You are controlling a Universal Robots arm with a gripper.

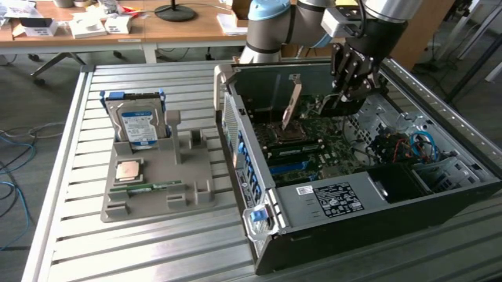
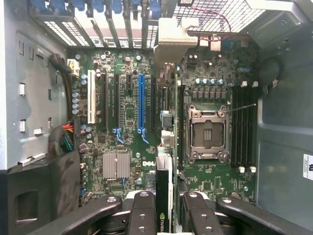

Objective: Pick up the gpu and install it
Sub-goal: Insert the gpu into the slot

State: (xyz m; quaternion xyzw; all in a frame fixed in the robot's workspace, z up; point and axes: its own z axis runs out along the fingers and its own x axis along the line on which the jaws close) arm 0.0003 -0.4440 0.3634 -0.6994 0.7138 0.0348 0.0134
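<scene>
Exterior view: claw (image 1: 342,101) sits inside the open case (image 1: 377,235) on the bench (image 1: 157,247). Wrist view: claw clamped on the gpu (image 2: 163,196) (edge-on, green logo), above the motherboard (image 2: 127,112), beside the CPU socket (image 2: 208,134).

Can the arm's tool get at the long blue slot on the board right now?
Probably yes: the case is open, the tool, shut on the card, hangs above the board, and nothing covers the blue slot.

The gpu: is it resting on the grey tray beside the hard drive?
No, the gpu stands on edge inside the computer case, clamped by the gripper.
</scene>
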